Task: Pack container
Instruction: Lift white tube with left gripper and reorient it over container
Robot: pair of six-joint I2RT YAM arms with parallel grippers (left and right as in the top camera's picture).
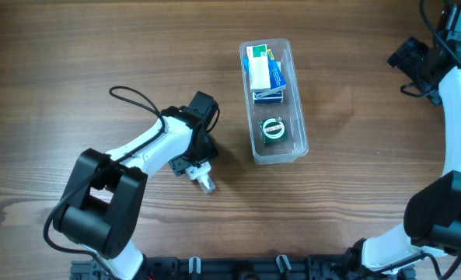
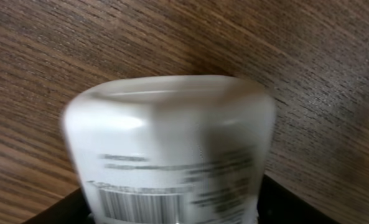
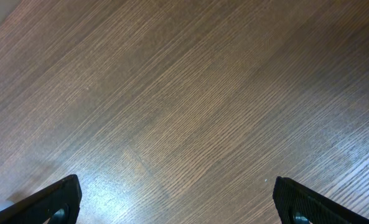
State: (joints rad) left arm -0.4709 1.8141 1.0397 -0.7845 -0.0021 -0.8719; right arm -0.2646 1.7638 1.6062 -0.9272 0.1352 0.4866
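The clear plastic container (image 1: 301, 141) lies lengthwise at the table's middle. It holds blue-and-white boxes (image 1: 263, 74) at its far end and a green box with a round white label (image 1: 274, 128) at its near end. My left gripper (image 1: 197, 171) is left of the container and below its near end, closing on a small white bottle (image 1: 206, 183). In the left wrist view the bottle (image 2: 172, 143) has a barcode label, is blurred, and fills the space between the jaws (image 2: 172, 216). My right gripper (image 1: 413, 62) is open and empty at the far right, over bare wood (image 3: 178, 193).
The table is brown wood (image 1: 354, 202). Black cables loop off the left arm (image 1: 133, 97). The right arm (image 1: 455, 117) runs along the right edge. A black rail (image 1: 238, 268) lines the front edge.
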